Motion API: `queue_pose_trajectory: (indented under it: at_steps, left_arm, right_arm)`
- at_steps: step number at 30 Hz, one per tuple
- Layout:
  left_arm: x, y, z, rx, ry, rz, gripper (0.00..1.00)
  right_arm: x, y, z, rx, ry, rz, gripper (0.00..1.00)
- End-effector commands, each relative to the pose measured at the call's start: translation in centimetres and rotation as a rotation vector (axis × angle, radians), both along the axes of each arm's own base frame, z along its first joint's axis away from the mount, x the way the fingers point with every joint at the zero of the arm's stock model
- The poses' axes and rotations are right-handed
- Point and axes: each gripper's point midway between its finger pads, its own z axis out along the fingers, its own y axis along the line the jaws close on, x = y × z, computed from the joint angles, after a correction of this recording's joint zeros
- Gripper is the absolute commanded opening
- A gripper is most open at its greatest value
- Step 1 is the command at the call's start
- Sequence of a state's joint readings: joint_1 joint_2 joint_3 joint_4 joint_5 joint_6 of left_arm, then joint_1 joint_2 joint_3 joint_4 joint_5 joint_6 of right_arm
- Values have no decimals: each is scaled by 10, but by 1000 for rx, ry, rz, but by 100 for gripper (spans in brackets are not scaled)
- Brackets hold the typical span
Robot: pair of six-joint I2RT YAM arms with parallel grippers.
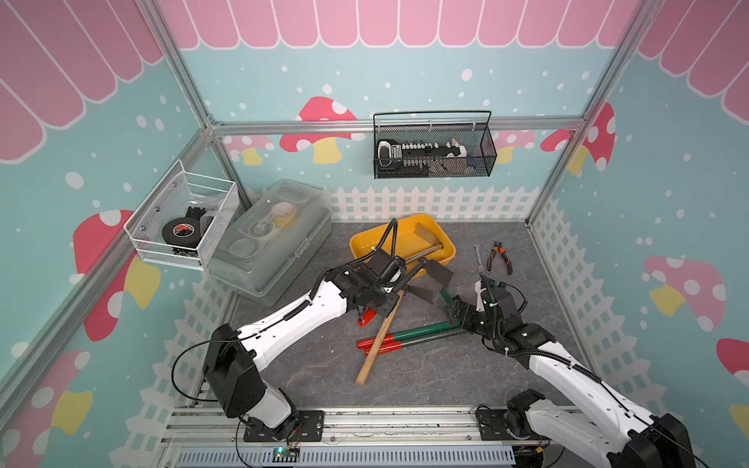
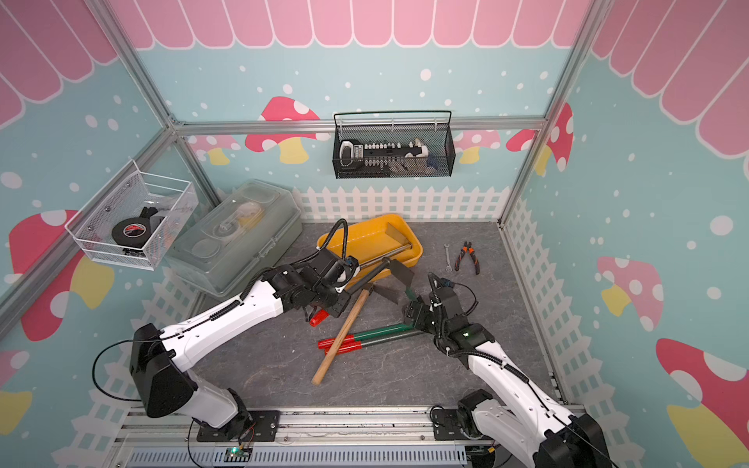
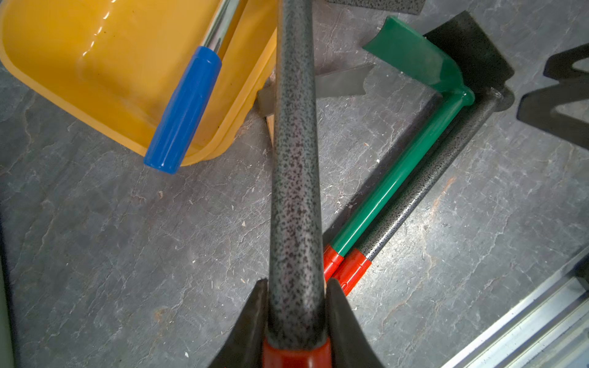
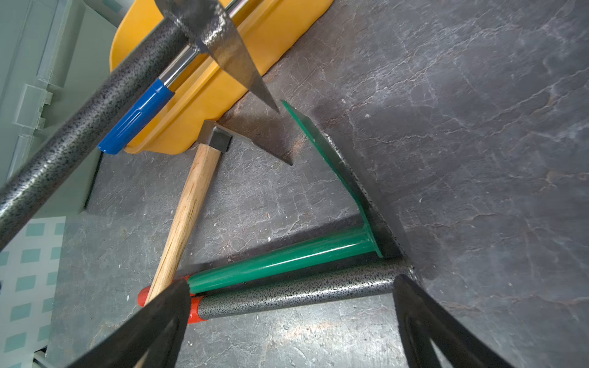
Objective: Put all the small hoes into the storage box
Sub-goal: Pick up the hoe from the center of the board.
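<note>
My left gripper is shut on a small hoe, where its speckled grey shaft meets its red grip. The hoe is off the floor, and its dark blade hangs beside the near rim of the yellow storage box. A blue-handled tool with a chrome shaft lies in the box, its handle sticking out over the rim. My right gripper stands open low over a green hoe and a second speckled hoe on the floor, holding nothing.
A wooden-handled hoe lies across the two floor hoes. A translucent grey lidded box stands left of the storage box. Pliers and a wrench lie at the right. A white wire basket and a black mesh basket hang on the walls.
</note>
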State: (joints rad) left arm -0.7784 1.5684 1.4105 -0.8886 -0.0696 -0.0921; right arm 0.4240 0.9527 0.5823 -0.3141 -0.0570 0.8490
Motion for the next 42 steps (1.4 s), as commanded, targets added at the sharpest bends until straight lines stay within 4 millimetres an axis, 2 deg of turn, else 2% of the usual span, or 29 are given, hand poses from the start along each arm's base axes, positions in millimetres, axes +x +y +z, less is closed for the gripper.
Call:
queue_pose_trajectory:
  at_steps: [1,10,25,42]
  left_arm:
    - [24,-24,38,-106,-115,-49,0]
    - [48,-29,39,-97,-134,-89,0]
    - [104,-13,39,-131,-173,-94,0]
    - [169,-10,23,-179,-167,-101,0]
  right_arm:
    - [-3,-3,-1,23,7,-12,98]
    - [-5,-11,1,24,6,-24,99]
    - [-9,-17,3,35,30,-12,99]
    - [-19,-25,7,29,25,-31,99]
